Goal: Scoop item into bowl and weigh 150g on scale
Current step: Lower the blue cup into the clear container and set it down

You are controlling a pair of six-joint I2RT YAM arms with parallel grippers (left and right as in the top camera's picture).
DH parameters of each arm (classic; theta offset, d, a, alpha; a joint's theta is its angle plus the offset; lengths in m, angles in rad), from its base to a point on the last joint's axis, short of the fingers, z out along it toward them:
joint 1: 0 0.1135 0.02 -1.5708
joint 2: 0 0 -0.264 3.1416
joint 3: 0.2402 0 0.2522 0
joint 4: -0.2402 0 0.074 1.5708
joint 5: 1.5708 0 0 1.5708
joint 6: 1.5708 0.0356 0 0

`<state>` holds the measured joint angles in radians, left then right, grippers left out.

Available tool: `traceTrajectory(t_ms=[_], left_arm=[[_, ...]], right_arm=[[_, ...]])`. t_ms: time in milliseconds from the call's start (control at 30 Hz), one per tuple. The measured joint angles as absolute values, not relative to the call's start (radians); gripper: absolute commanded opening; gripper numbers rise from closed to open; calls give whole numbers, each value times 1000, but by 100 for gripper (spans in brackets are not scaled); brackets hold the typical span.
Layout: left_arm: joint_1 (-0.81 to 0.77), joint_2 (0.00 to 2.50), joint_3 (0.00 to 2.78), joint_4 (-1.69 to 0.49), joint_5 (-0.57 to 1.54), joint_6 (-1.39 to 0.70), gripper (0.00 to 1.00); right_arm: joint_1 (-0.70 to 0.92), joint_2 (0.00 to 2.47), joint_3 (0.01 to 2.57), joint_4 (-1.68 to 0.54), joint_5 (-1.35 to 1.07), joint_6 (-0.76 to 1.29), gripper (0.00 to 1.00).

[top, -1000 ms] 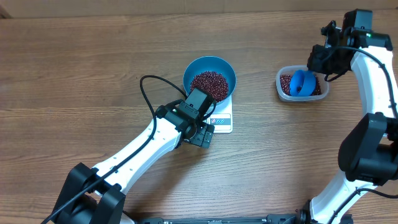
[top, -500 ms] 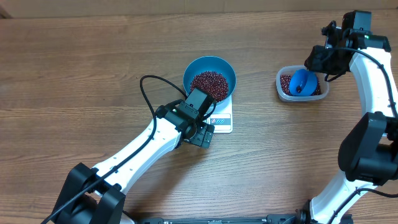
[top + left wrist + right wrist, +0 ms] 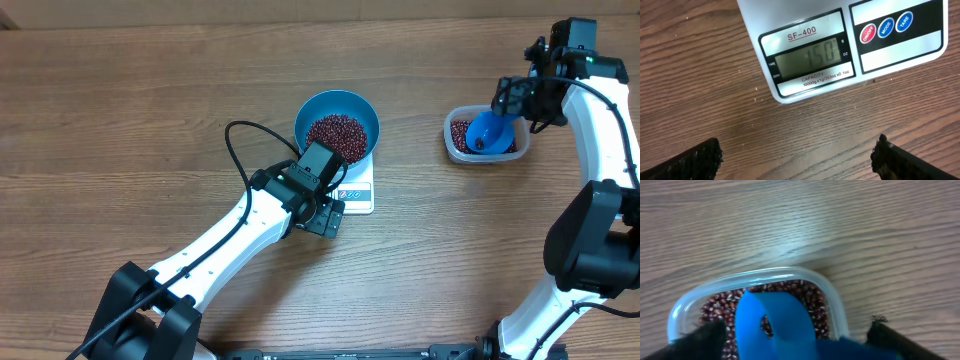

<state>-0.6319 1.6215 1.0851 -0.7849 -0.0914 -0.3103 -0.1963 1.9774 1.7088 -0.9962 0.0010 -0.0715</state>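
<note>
On a wooden table [image 3: 150, 120], the left gripper [image 3: 795, 161] hangs with jaws wide at the 6 o'clock edge of the white scale [image 3: 805, 75], whose faint display seems to read 150. The blue bowl [image 3: 310, 112] of red-brown beans [image 3: 336, 135] sits on the scale, hiding its far half. At the bowl's 3 o'clock, a clear tub [image 3: 452, 140] holds more beans and a blue scoop [image 3: 485, 130], with the right gripper [image 3: 797, 339] spread wide to either side of the scoop.

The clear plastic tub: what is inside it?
Red-brown beans, with a blue scoop lying on top of them. The scoop covers the middle of the tub, so the beans beneath it and the tub's bottom cannot be seen.
</note>
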Motion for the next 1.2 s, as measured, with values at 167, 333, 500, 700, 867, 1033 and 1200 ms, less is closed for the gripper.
traceTrajectory(t_ms=[167, 333, 500, 700, 867, 1033, 1200], left_arm=[[-632, 1621, 1085, -785, -91, -310, 100], [-632, 1621, 1085, -785, -91, -310, 100], [-632, 1621, 1085, -785, -91, -310, 99], [-632, 1621, 1085, -785, -91, -310, 100], [-632, 1621, 1085, -785, -91, -310, 100], [-632, 1621, 1085, -785, -91, -310, 100], [-632, 1621, 1085, -785, -91, -310, 100]], right_arm=[[-196, 1977, 1709, -1026, 60, -12, 100], [-197, 1977, 1709, -1089, 101, 53, 100], [-196, 1977, 1708, -1174, 113, 83, 100], [-196, 1977, 1708, -1258, 120, 117, 100], [-196, 1977, 1708, -1266, 168, 163, 100], [-196, 1977, 1708, -1209, 250, 204, 100], [-196, 1977, 1708, -1169, 98, 218, 100]])
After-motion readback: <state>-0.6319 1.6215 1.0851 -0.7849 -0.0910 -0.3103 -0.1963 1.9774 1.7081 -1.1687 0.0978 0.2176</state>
